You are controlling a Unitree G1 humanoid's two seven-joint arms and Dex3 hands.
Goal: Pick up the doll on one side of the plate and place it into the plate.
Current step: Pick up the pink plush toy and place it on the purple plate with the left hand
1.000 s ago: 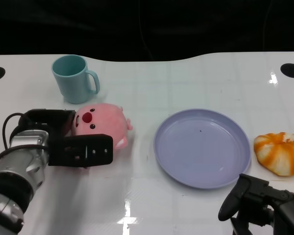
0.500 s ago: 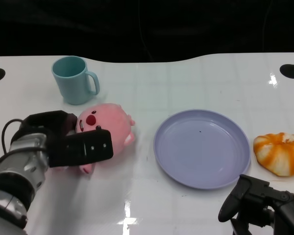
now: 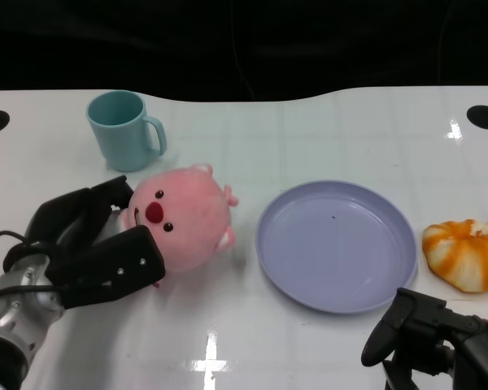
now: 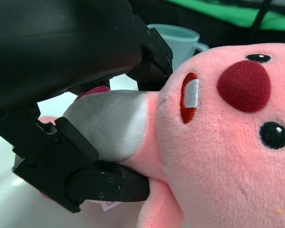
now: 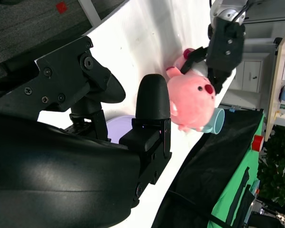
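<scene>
While one robot hand (image 3: 89, 248) grips one doll (image 3: 183, 218) — one plate (image 3: 335, 245), one mug (image 3: 124, 130).

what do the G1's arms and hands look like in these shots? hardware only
Left forearm: silver metal cylinder with ribbed black rings and a black cable looping beside the wrist. Left hand: matte black, blocky flat finger segments dotted with small screws. Right hand: same matte black, rounded shell and angular links with visible screw heads.

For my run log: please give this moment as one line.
left hand: grips pink doll | right hand: holds nothing | plate: bare
</scene>
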